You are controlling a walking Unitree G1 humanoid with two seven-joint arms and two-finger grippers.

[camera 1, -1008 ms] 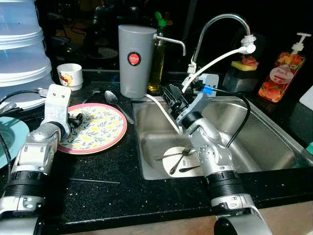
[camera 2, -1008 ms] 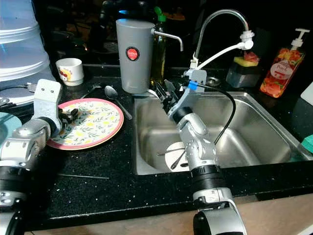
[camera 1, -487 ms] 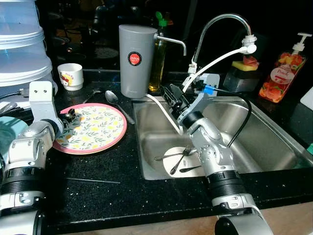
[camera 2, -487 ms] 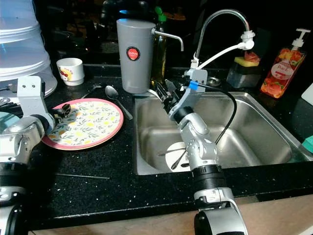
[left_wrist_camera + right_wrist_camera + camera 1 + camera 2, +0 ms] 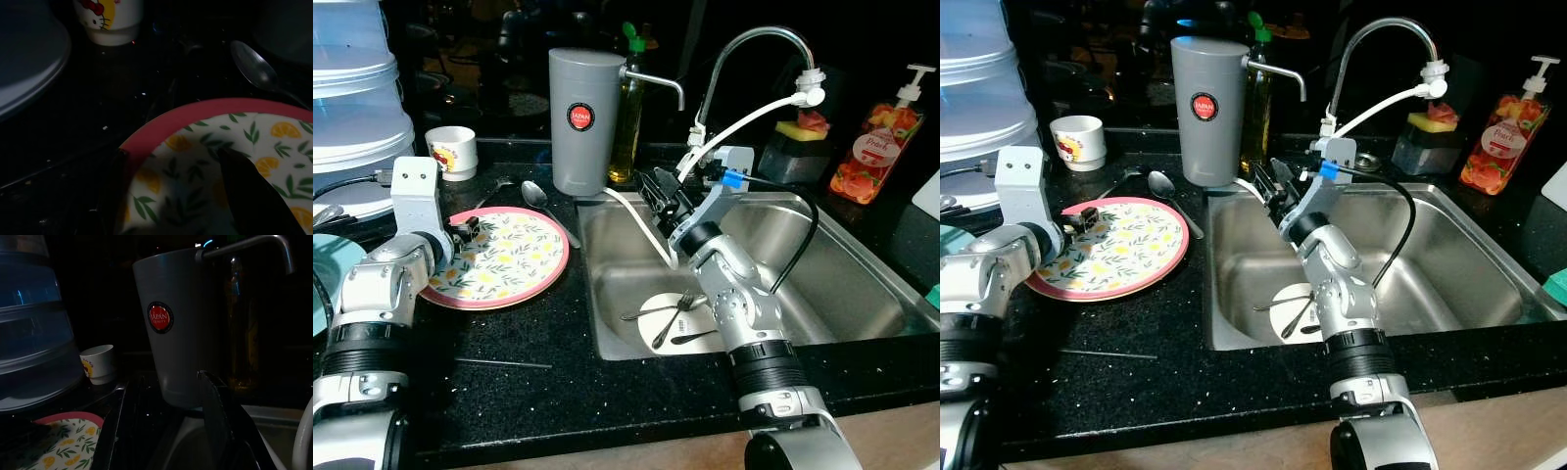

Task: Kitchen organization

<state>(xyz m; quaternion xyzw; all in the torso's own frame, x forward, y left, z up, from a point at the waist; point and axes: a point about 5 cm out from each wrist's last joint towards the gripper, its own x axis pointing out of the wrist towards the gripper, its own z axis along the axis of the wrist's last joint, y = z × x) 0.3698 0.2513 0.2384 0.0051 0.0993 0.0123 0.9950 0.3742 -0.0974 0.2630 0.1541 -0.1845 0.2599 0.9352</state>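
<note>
The left gripper (image 5: 468, 229), jaws wide astride the plate (image 5: 504, 257) rim on the table (image 5: 558, 343), should next close to lift it.

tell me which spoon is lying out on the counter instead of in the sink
The shiny spoon between the floral plate and the grey canister. It lies on the black counter; some other cutlery sits on a white dish in the sink.

one plate (image 5: 504, 258), perhaps two spoons (image 5: 536, 196)

teal plate (image 5: 325, 274): cut by frame edge | soap bottle (image 5: 874, 147) label: unreadable
</note>
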